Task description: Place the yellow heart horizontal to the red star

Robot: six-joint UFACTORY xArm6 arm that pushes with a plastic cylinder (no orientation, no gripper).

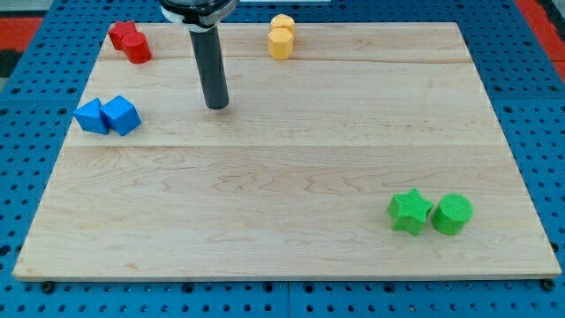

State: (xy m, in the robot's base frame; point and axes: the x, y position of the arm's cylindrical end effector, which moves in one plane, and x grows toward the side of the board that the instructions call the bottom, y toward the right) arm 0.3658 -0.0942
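Two yellow blocks touch each other at the view's top centre: a hexagon-like one point(280, 44) in front and another point(282, 23) behind it, whose shape is hard to make out. Two red blocks touch at the top left: one that looks like a star point(123, 34) and a rounder one point(138, 49) just to its lower right. My tip point(217, 106) rests on the wooden board point(282, 168), below and between the red pair and the yellow pair. It touches no block and stands about a hundred pixels right of the blue blocks.
Two blue blocks point(91, 117) point(122, 115) sit side by side near the board's left edge. A green star point(410, 212) and a green cylinder point(452, 215) sit together at the lower right. A blue pegboard surrounds the board.
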